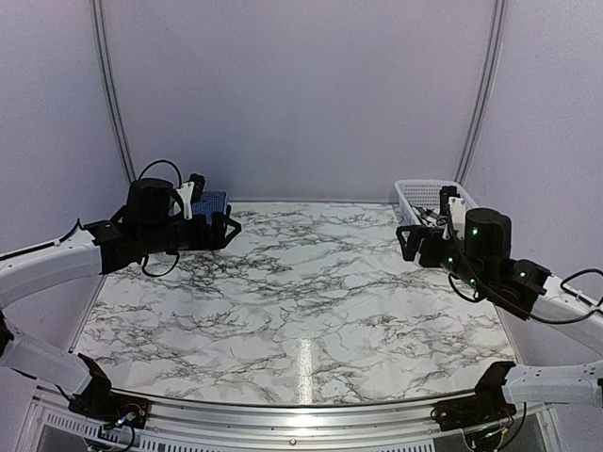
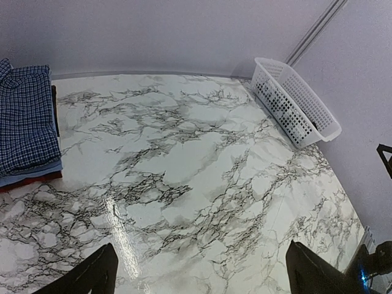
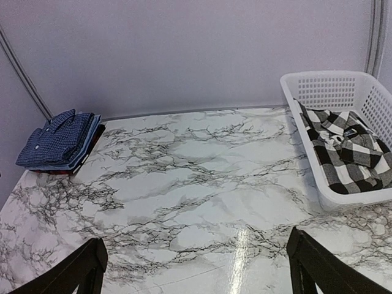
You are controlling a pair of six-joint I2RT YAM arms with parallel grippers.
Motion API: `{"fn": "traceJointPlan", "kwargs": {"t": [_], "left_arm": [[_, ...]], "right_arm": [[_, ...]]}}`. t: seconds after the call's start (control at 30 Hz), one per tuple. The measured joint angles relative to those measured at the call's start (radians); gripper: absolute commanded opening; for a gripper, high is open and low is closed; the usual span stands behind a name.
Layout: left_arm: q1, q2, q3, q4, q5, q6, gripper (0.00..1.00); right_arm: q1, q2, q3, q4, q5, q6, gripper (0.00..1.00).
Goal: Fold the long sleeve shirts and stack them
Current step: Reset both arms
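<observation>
A: Your left gripper (image 1: 227, 230) hangs raised on the left side, jaws spread wide.
B: And your right gripper (image 1: 406, 242) faces it from the right, just as wide open.

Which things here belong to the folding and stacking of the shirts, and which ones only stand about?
Belong to the job:
- navy check shirt, light blue shirt and dark red shirt, folded in one stack
- black-and-white checked shirt, unfolded inside the white basket

Only standing about:
- the white basket itself
- marble table
</observation>
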Motion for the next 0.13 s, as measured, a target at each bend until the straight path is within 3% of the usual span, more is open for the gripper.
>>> {"fn": "traceJointPlan", "kwargs": {"t": [0.13], "left_arm": [[0.0,0.0,0.0,0.0,0.0,-0.001,0.99]], "right_arm": [[0.0,0.0,-0.003,0.006,-0.008,-0.001,0.99]]}}
